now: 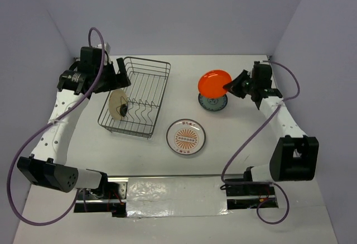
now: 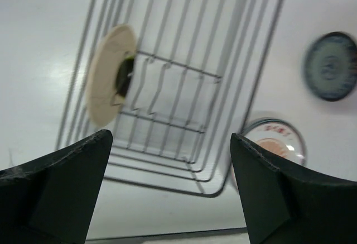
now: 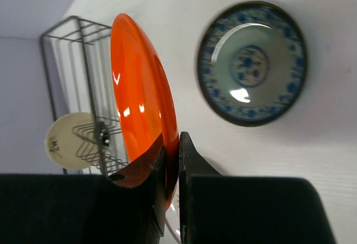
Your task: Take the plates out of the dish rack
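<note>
The dark wire dish rack [image 1: 139, 82] stands left of centre and holds one cream plate with a brown blotch [image 1: 117, 104], upright at its near left; both also show in the left wrist view, rack [image 2: 234, 76] and plate [image 2: 106, 76]. My left gripper [image 1: 120, 73] is open above the rack's left side. My right gripper [image 1: 230, 86] is shut on the rim of the orange-backed plate [image 1: 215, 83], held in the air over the teal patterned plate [image 1: 213, 103]. The right wrist view shows the orange-backed plate [image 3: 139, 99] and the teal plate [image 3: 251, 62].
A white plate with a sunburst motif [image 1: 186, 137] lies flat on the table near the rack's right front corner. Purple cables loop beside both arms. Walls close in the table on three sides.
</note>
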### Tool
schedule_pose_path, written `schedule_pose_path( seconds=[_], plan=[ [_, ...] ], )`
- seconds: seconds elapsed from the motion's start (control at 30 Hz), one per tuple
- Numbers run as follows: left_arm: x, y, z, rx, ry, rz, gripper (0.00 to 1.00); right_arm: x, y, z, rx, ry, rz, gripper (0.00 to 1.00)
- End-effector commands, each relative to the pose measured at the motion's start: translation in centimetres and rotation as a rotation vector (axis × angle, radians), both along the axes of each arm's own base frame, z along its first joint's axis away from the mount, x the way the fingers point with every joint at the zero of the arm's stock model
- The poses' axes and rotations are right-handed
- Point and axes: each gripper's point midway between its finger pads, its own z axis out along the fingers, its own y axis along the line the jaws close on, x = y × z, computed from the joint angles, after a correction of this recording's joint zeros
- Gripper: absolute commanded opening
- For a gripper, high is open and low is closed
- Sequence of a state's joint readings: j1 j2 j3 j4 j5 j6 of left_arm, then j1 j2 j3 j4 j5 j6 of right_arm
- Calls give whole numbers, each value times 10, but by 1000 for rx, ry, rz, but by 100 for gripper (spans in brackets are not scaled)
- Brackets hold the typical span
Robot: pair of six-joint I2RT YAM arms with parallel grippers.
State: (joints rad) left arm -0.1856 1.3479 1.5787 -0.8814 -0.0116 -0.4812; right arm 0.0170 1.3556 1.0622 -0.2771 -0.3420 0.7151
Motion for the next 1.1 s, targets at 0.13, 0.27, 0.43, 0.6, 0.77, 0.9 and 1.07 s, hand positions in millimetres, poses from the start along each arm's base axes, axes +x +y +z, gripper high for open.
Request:
schedule_pose_path(
  seconds=[0.13,0.27,0.43,0.6,0.77,0.9,1.07],
  plan=[
    [-24,48,-13,254,86,66,99,35,-12,-61,18,64,136,2],
    [-31,51,-16,271,103,60,99,40,-23,-89,-32,126,103,16],
    [-38,54,-25,291,129,53,100,38,-32,-120,-87,222,100,32],
    [-42,54,-29,301,137,34,99,34,-52,-125,-205,315,20,67],
    [-41,62,-37,343,163,52,99,24,-43,-129,-420,461,79,90],
    [-32,64,-43,367,150,54,100,15,-36,-104,-394,421,59,90],
    [-10,72,-69,434,176,56,98,-1,-12,-57,-319,260,136,91]
  ],
)
